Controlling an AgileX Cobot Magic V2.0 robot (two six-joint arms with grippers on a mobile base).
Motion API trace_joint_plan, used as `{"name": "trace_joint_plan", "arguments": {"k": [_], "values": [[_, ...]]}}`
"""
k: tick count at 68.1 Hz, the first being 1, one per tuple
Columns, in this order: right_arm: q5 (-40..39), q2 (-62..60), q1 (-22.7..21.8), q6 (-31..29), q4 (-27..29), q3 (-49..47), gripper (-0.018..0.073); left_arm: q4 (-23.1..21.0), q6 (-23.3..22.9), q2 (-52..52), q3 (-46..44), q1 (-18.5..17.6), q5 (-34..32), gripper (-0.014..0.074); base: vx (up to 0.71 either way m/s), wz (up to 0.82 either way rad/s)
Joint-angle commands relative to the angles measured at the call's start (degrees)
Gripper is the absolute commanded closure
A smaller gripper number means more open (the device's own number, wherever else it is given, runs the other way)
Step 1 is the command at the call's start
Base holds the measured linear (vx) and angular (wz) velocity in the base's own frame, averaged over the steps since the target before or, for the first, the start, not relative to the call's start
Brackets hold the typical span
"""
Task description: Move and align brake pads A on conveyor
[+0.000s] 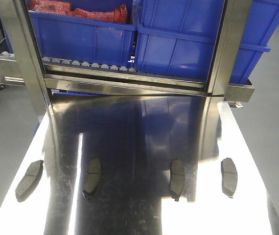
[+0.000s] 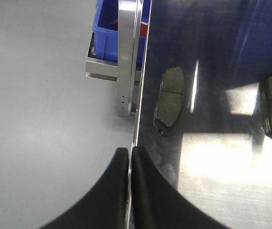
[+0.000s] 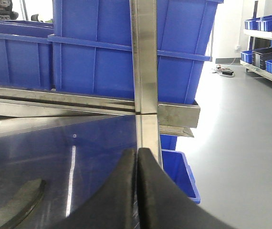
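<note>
Left wrist view, left gripper (image 2: pixel 130 151): fingers pressed together, empty; over the steel table's (image 2: pixel 212 191) left edge
Right gripper (image 3: pixel 136 153): likewise closed, empty; near the right edge
Brake pads A (image 1: pixel 92 177): four in a row across the table, spaced apart
Far edge: roller rack (image 1: pixel 105 66); blue bins (image 1: pixel 188 44)

a factory or warehouse floor: blue plastic bins (image 1: pixel 178 44) on a steel roller rack (image 1: pixel 81 64), a polished steel surface (image 1: pixel 139 215) just before it, shelves of more bins (image 3: pixel 268 29) far beside it, grey floor (image 3: pixel 241 143) around.
</note>
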Motion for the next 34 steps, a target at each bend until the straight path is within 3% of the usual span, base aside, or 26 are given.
{"name": "trace_joint_plan", "arguments": {"k": [1,14,34], "values": [[-4.31,-0.52,-0.04,-0.32,-0.49,0.67,0.0571,-0.37,-0.27,0.46,-1.63,-0.07,-1.60,0.0599,0.00,0.00],[-4.31,-0.52,-0.04,-0.32,-0.49,0.67,0.0571,1.72,0.20,0.46,-1.89,-0.07,-1.69,0.0529,0.00,0.00],[-4.31,-0.52,-0.04,-0.32,-0.49,0.67,0.0571,-0.25,6.04,2.44,-2.49,-0.07,-1.19,0.0171,0.00,0.00]]}}
